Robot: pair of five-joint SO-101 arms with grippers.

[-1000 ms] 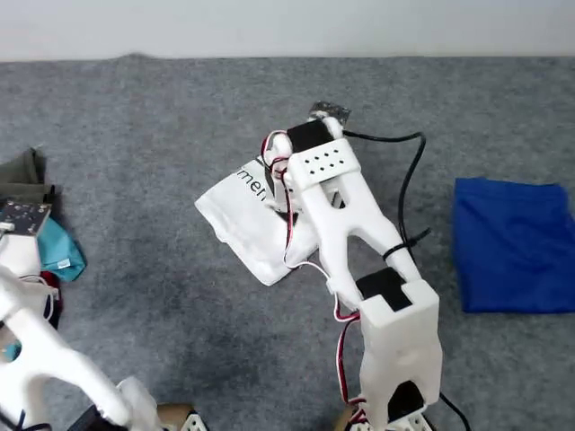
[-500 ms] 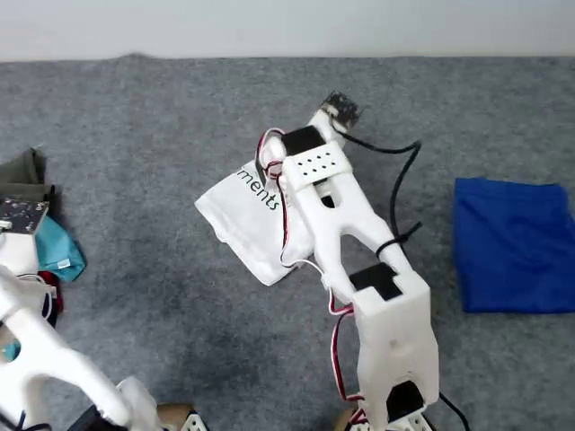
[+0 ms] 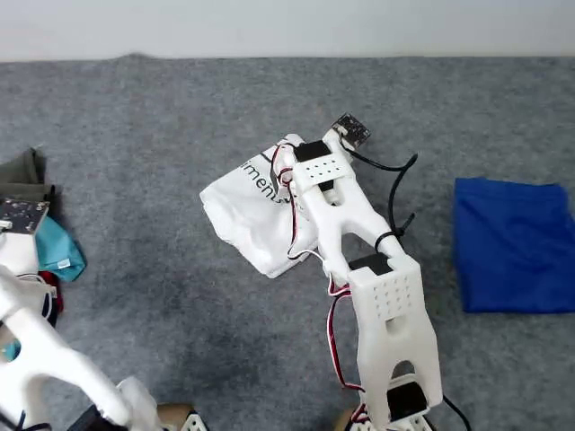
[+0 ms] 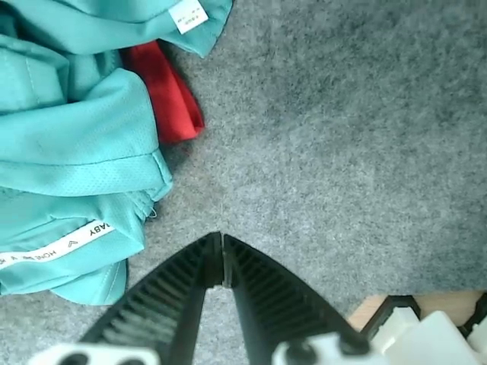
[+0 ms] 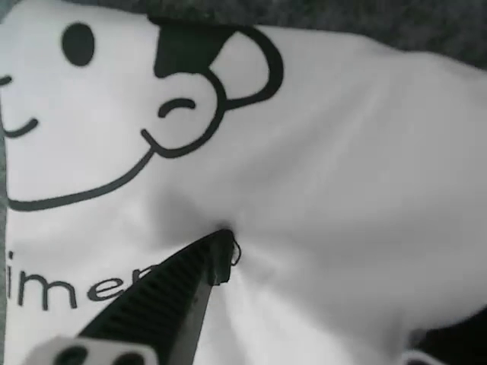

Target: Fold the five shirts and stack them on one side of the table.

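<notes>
Your right gripper point(image 5: 221, 257) seems wide open on the crumpled white printed cotton shirt point(image 3: 244, 214), mid-way across the grey carpeted table point(image 3: 144, 305). Your left gripper point(image 4: 222, 262) hangs closed and empty beside the teal mesh shirt point(image 4: 68, 152).

Bright, soft, even light from overhead. The grey table point(image 3: 135, 224) is evenly lit edge to edge. The white shirt point(image 5: 342, 152) is nearly blown out, with creases shading pale grey around my right gripper point(image 5: 222, 247). There's a darker soft shadow under the teal shirt point(image 4: 68, 152) hem. My left gripper point(image 4: 222, 243) reads matte black.
</notes>
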